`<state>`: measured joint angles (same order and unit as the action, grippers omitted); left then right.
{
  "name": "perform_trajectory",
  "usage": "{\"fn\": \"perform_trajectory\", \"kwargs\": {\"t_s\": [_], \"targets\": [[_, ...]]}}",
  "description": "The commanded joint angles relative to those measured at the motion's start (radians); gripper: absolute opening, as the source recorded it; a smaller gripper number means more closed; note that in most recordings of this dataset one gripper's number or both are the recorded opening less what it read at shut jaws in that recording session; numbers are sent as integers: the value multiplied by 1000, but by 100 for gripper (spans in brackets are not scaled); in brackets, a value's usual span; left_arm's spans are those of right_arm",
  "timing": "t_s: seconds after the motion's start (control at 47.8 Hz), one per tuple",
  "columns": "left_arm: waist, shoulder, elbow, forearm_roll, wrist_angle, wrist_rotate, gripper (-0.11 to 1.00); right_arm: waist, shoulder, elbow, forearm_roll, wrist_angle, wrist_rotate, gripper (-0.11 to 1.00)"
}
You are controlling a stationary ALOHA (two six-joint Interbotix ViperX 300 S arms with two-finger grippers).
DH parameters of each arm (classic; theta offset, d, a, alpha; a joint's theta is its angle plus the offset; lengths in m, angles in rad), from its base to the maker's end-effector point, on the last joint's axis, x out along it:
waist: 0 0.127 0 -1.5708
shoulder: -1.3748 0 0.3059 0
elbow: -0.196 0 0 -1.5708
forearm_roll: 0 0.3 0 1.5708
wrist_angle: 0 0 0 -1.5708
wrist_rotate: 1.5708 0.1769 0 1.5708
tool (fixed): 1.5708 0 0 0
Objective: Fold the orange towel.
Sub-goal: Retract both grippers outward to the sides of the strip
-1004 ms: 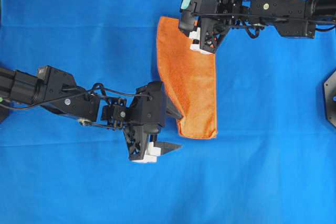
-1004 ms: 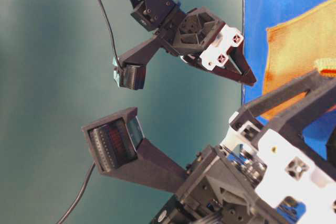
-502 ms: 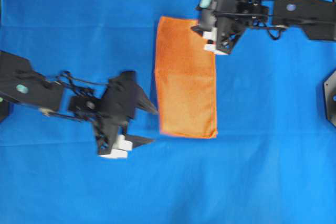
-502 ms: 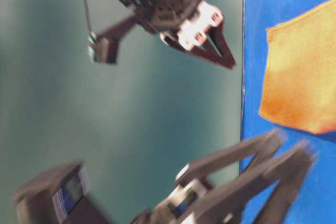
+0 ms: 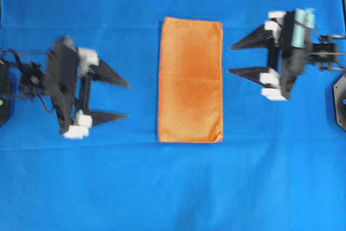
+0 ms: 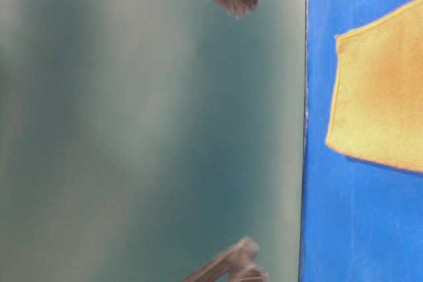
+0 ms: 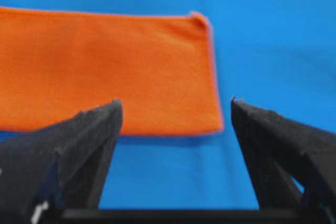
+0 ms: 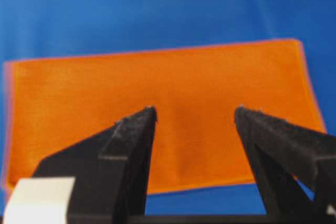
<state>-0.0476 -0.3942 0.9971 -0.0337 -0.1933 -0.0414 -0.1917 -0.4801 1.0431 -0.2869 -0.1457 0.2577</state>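
Orange terry-cloth towel (image 5: 190, 79) lies flat as tall folded rectangle, mid blue cloth (image 5: 173, 187). Left gripper (image 5: 127, 100) and right gripper (image 5: 230, 59) flank it, apart from it, jaws spread, empty.

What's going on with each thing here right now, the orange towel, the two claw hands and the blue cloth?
orange towel: folded into a narrow rectangle, lying flat, nothing touching it.
left gripper: open, fingers spread, empty, to one side of the towel.
right gripper: open, fingers spread, empty, on the towel's other side.
blue cloth: spread flat under everything.
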Motion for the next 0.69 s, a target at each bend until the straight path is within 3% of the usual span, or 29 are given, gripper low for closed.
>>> {"fn": "perform_trajectory", "kwargs": {"t_s": [0.0, 0.126, 0.251, 0.67], "targets": [[34, -57, 40, 5, -67, 6, 78, 9, -52, 41, 25, -55, 11, 63], [63, -97, 112, 3, -141, 5, 78, 11, -64, 109, 71, -140, 14, 63], [64, -98, 130, 3, -170, 6, 78, 11, -51, 137, 86, -209, 14, 63], [94, -51, 84, 3, -192, 6, 78, -20, -34, 98, 92, -198, 9, 63]]}}
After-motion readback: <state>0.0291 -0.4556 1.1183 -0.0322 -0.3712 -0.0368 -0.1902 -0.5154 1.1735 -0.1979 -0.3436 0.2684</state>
